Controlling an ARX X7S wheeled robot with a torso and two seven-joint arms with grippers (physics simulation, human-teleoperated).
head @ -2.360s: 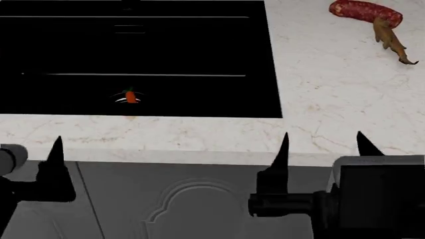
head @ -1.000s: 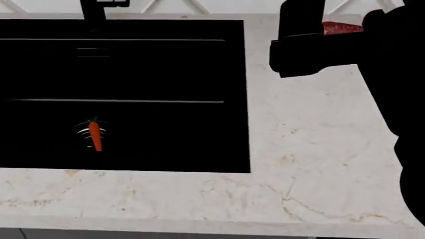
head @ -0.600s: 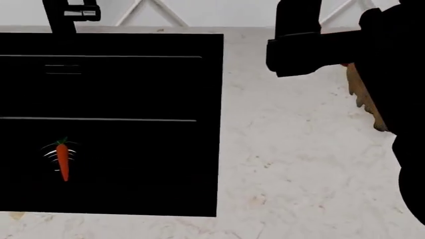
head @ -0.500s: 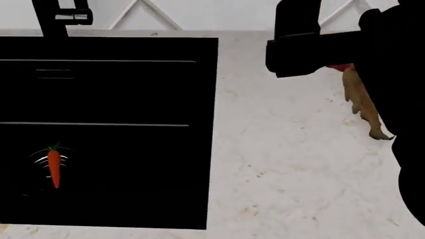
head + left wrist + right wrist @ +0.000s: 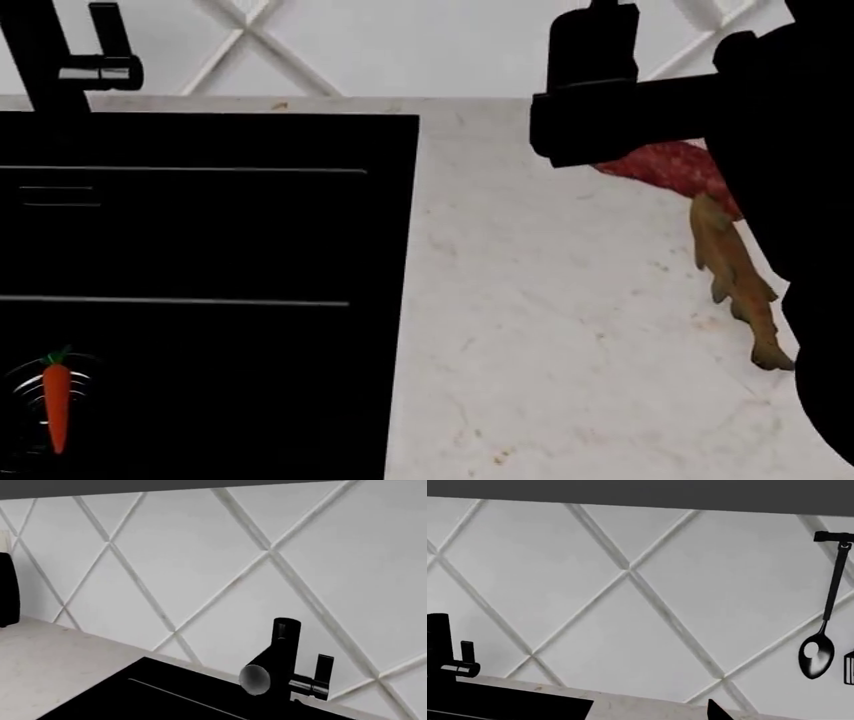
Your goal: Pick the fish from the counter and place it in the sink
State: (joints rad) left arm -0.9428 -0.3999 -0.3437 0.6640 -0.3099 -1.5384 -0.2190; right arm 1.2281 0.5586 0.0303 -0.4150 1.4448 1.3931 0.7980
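Observation:
The tan-brown fish (image 5: 730, 275) lies on the white marble counter (image 5: 561, 330) at the right, its head end against the red sausage (image 5: 663, 164) and its right side just clear of my right arm. The black sink (image 5: 200, 260) fills the left, with its black faucet (image 5: 54, 60) at the back. My right gripper (image 5: 674, 30) hangs above and behind the fish, jaws apart and empty; one fingertip (image 5: 714, 709) shows in the right wrist view. My left gripper shows in no view; its wrist camera sees the faucet (image 5: 280, 662) and the sink (image 5: 153, 695).
A small orange carrot (image 5: 55, 405) lies in the sink at the front left. A white diamond-tiled wall (image 5: 400, 40) stands behind the counter. A black ladle (image 5: 820, 635) hangs on the wall. My right arm (image 5: 814, 200) covers the right edge of the head view.
My right arm rose from below the counter edge to above the counter. The head view shifted right and forward, so the sink slid left and the fish came out from behind the arm.

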